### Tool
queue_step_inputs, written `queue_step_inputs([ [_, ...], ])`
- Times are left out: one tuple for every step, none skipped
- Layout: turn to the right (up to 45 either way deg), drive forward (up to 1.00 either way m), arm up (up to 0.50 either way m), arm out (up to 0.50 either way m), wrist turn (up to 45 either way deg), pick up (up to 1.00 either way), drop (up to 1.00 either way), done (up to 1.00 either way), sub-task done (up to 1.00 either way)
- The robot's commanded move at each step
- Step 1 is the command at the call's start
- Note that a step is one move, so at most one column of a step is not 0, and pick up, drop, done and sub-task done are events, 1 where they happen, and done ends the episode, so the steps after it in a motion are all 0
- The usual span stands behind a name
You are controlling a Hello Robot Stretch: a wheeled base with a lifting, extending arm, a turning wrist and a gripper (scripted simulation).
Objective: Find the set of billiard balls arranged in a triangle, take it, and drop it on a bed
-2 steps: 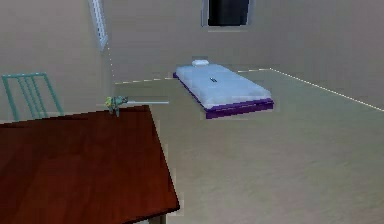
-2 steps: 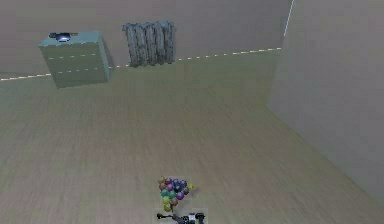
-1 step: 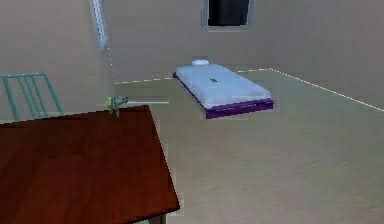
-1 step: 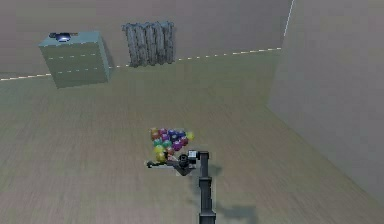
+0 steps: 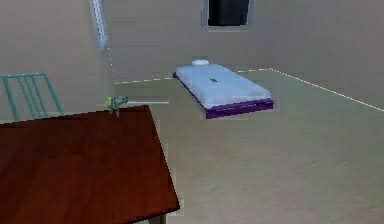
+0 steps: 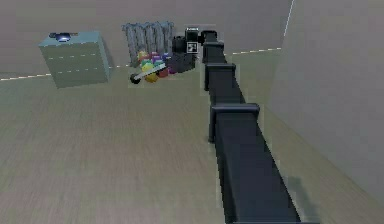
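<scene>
Hanging at the far end of the one dark two-finger gripper [image 6: 140, 75], a single many-coloured cluster of billiard balls [image 6: 154, 68] is held clear of the beige floor [image 6: 90, 140]; the fingers' spread cannot be told. Behind it stand one grey ribbed radiator [image 6: 148, 38] and one pale blue-grey dresser [image 6: 75, 60]. Ahead lie one white-topped, purple-framed bed [image 5: 225, 90], one reddish-brown wooden table [image 5: 80, 165] and one teal chair [image 5: 28, 95].
</scene>
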Motion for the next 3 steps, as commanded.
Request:
queue_step_inputs([
  [0.0,0.00,0.00,0.00,-45.0,0.00,0.00,0.00,0.00],
  [0.0,0.00,0.00,0.00,-39.0,0.00,0.00,0.00,0.00],
  [0.0,0.00,0.00,-0.46,0.0,0.00,0.00,0.00,0.00],
])
